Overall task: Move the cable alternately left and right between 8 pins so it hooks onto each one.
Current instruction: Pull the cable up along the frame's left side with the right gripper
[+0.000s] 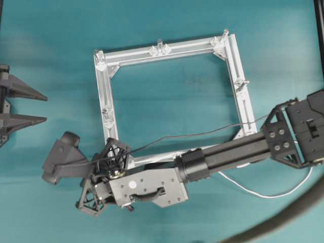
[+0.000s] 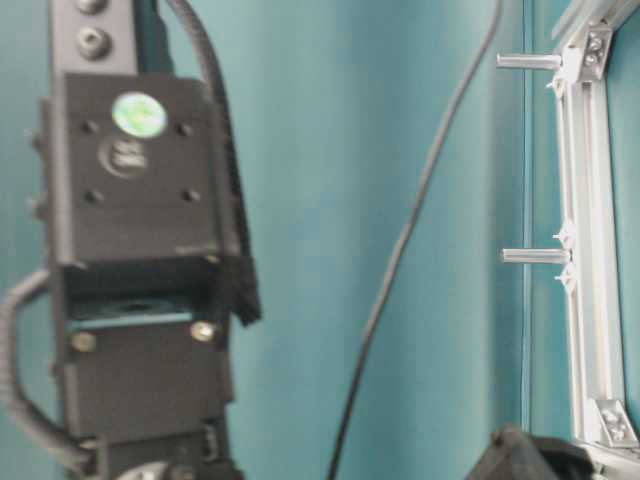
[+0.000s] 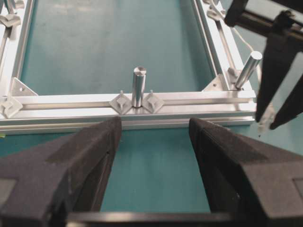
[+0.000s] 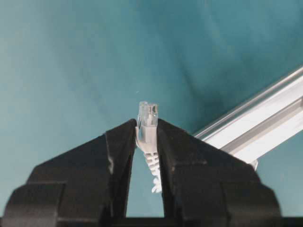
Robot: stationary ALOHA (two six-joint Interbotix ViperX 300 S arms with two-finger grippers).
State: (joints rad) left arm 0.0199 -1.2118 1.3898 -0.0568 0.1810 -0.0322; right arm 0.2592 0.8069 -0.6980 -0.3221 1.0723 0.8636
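My right gripper (image 4: 147, 124) is shut on the cable's pale plug (image 4: 147, 116), whose clear tip pokes out past the fingertips. The left wrist view shows this gripper (image 3: 266, 124) hanging beside the near corner of the silver frame (image 3: 66, 101), close to a corner pin (image 3: 248, 68). A loop of white cable (image 1: 263, 195) lies at the lower right and runs under the right arm (image 1: 228, 154). More pins stand on the top bar (image 1: 159, 44), right bar (image 1: 243, 82) and left bar (image 1: 106, 111). My left gripper (image 1: 44, 109) is open and empty, facing the left-bar pin (image 3: 138, 85).
A thick dark grey hose (image 1: 283, 223) curves across the lower right corner. A thin black robot wire (image 1: 202, 134) stretches over the frame's lower part. The right arm covers the frame's bottom bar. A teal mat (image 1: 167, 91) lies under everything.
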